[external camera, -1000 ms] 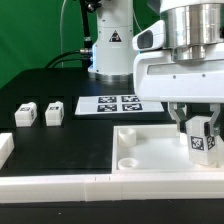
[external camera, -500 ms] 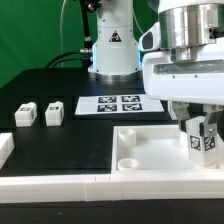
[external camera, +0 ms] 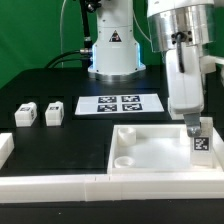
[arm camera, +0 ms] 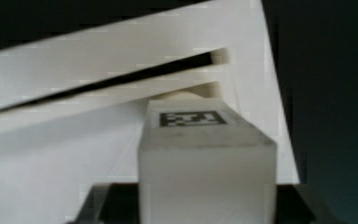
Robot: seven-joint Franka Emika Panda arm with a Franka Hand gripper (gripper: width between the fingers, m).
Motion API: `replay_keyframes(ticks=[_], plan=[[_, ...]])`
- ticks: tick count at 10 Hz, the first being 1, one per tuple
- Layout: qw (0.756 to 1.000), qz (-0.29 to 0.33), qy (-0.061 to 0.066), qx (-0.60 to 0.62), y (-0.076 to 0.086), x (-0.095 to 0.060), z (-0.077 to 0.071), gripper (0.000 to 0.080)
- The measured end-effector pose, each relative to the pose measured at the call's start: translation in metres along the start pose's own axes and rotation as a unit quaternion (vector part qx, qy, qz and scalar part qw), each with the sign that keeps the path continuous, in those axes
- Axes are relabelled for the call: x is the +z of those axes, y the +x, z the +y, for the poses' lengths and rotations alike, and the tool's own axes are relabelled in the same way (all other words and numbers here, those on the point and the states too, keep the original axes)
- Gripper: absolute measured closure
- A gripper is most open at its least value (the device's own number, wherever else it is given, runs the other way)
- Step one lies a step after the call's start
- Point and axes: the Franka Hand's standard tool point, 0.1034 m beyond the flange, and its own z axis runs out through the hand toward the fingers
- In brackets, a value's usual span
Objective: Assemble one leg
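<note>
Black tabletop (external camera: pixel 70 140) fills the exterior view, with a green backdrop behind it at that view's left. At the left edge lies one white bar end (external camera: pixel 5 149), cut off by the frame. Next come two small white blocks (external camera: pixel 26 114) (external camera: pixel 54 114) side by side, close but apart, each with dark marks on its top face. To their right lies the marker board (external camera: pixel 120 104) with four square tags, in front of the robot's base (external camera: pixel 113 45). Along the front edge runs one long white bar (external camera: pixel 60 183). Right of centre sits one large white square panel (external camera: pixel 150 155) with a round socket (external camera: pixel 125 160) near its front left corner; its right side runs out of the frame.

At the far right the hand (external camera: pixel 197 125) points down over the panel and grips the leg (external camera: pixel 200 141), one upright white block with its tag facing the camera. Whether the leg's foot touches the panel is hard to tell.

The wrist view shows the leg (arm camera: pixel 202 150) close up, tag on its upper face, against white panel edges (arm camera: pixel 105 75); the fingers are partly visible at the bottom, on either side of it.
</note>
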Motion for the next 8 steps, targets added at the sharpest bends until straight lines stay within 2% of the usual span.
replay_keyframes(ticks=[1,2,3,4,5,7,8], plan=[[1.0,0.0,0.0,0.002,-0.0002,0.0,0.0001,0.0501],[1.0,0.0,0.0,-0.004,0.0,0.0005,0.0004,0.0441],[0.999,0.001,-0.001,-0.032,0.0004,0.001,0.0007,0.0305],[0.999,0.001,-0.001,-0.034,0.0003,0.0013,0.001,0.0305],[0.998,0.002,-0.001,-0.068,0.001,0.0016,0.0008,0.0184],[0.979,0.004,-0.004,-0.206,0.0021,0.0024,0.0011,0.016],[0.958,0.01,-0.007,-0.288,-0.0006,0.0026,0.0021,0.0152]])
